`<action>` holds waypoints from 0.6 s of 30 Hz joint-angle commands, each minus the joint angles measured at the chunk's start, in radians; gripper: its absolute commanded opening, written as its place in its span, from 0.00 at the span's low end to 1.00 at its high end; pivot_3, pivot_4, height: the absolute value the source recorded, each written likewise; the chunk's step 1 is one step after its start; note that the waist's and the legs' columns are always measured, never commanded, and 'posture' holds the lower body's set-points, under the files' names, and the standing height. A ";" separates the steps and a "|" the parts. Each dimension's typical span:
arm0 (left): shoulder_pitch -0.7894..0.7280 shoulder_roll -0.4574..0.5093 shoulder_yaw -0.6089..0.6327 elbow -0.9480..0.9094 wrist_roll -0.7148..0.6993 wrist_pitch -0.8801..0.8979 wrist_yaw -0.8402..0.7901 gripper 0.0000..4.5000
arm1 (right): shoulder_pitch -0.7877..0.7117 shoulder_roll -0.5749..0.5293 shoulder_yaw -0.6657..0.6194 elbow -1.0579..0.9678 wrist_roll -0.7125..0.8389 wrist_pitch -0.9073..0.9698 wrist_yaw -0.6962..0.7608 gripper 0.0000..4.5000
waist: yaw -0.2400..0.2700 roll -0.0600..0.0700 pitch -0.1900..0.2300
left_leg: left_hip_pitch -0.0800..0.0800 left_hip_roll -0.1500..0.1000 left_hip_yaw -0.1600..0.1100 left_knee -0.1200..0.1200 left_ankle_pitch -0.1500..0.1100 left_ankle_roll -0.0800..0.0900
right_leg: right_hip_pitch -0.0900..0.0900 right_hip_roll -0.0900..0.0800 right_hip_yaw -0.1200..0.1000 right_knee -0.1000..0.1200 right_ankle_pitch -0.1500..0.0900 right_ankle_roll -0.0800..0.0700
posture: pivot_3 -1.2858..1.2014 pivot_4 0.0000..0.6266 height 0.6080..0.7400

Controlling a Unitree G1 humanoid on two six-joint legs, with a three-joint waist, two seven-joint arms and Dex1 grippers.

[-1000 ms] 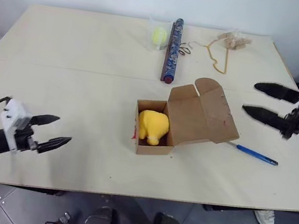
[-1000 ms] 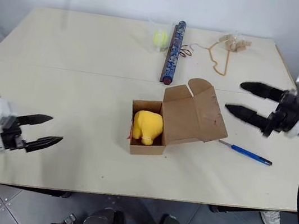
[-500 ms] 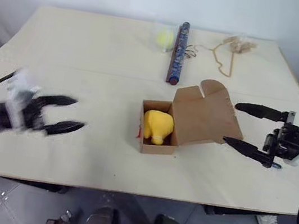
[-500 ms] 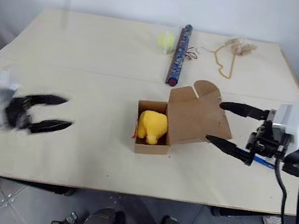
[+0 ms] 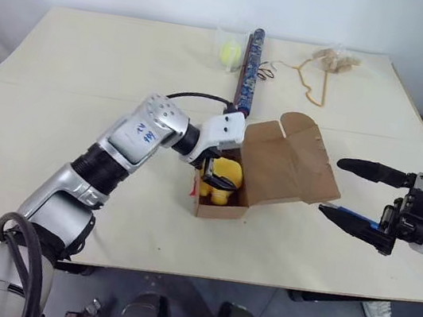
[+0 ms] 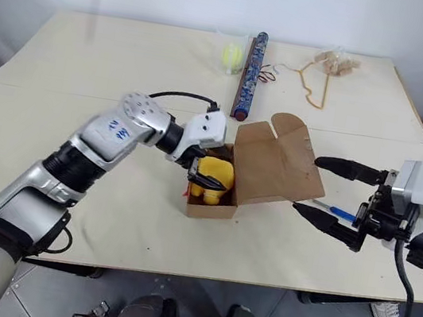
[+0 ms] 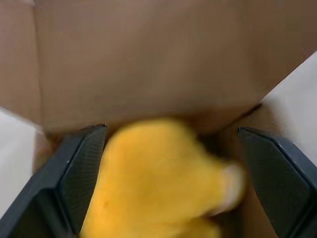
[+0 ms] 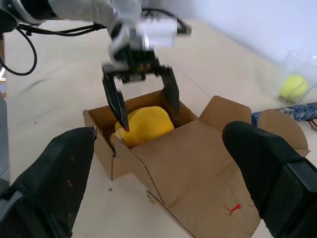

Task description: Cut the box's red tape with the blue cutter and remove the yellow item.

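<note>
The box (image 5: 224,202) stands open in the middle of the table, its lid flap (image 5: 294,168) folded back to the right. The yellow item (image 5: 224,185) lies inside it. A sliver of red tape (image 5: 193,191) shows at the box's left wall. My left gripper (image 8: 150,119) is open and reaches down into the box, one finger on each side of the yellow item (image 7: 153,188) without closing on it. My right gripper (image 6: 306,184) hangs open and empty to the right of the lid flap. The blue cutter (image 6: 338,212) lies on the table under it.
A long dark patterned tube (image 5: 247,68) lies at the back, beside a clear container with a yellow-green ball (image 5: 227,50). A tan clothes hanger and a small bag (image 5: 333,59) sit at the back right. The table's front edge is close to the box.
My left arm has swung from the table's left front to the box, and its open gripper now straddles the yellow item. The right gripper has drawn back slightly and stays open.
</note>
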 commanded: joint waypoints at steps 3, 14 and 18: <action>-0.031 -0.024 -0.009 0.031 0.077 -0.062 -0.048 0.96 | 0.078 0.006 -0.099 -0.098 0.040 0.024 -0.055 1.00 | 0.006 0.000 0.000 | -0.003 0.000 -0.002 0.002 0.000 0.000 | -0.001 0.000 -0.002 0.000 0.000 0.000 | 0.52 0.24 1.00; -0.018 -0.114 0.064 0.165 0.120 -0.144 -0.022 0.25 | 0.114 0.025 -0.080 -0.108 0.009 -0.012 -0.093 1.00 | 0.006 0.000 0.000 | -0.004 0.000 -0.010 0.009 -0.001 0.003 | 0.001 -0.001 -0.003 0.002 0.000 0.000 | 0.52 0.24 1.00; -0.020 -0.152 0.163 0.153 0.047 -0.115 -0.028 0.00 | 0.112 0.031 -0.073 -0.097 0.004 -0.024 -0.099 1.00 | 0.005 -0.001 0.000 | -0.006 0.000 -0.014 0.013 -0.002 0.004 | 0.001 -0.001 -0.002 0.005 0.000 0.000 | 0.52 0.24 1.00</action>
